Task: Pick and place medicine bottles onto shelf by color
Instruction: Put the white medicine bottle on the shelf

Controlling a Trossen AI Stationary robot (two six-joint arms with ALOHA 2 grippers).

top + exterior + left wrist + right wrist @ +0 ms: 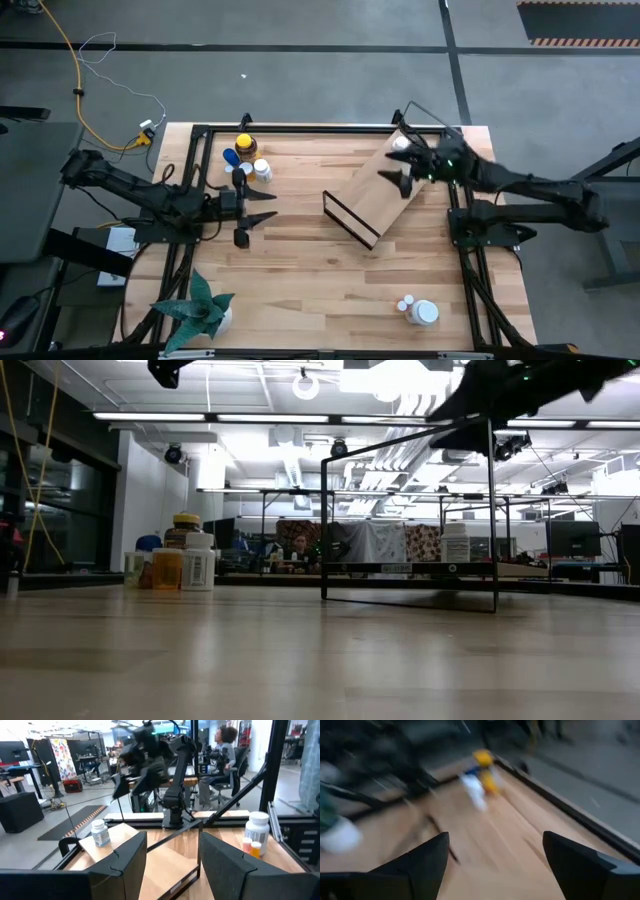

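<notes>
Across the whole high view spreads the wooden bench [300, 280], with a black frame along its edges. Next in size are the two dark arms. The right arm reaches in from the right edge and holds its right tool [408, 167] over the far right end of the shelf [375, 200], fingers spread wide and released, nothing between them. The left arm lies along the left side of the bench, its left tool [258, 216] hovering above bare wood left of the shelf, partly parted and grasping nothing.

The shelf, a light wooden board with a dark edge strip and thin black wire frame, lies at an angle on the far right part of the bench. One white bottle [400, 143] stands on its far end, just beside the right tool; the low view shows the same bottle [456, 543] upright on the board inside the wire frame.

A green plant [200, 308] in a white pot sits at the near left corner.

A cluster of medicine bottles [246, 158] stands at the far left: an amber one with a yellow cap, a blue one, white ones. Another small group [418, 311], white with small orange ones, sits near the near right edge, well apart from the shelf.
</notes>
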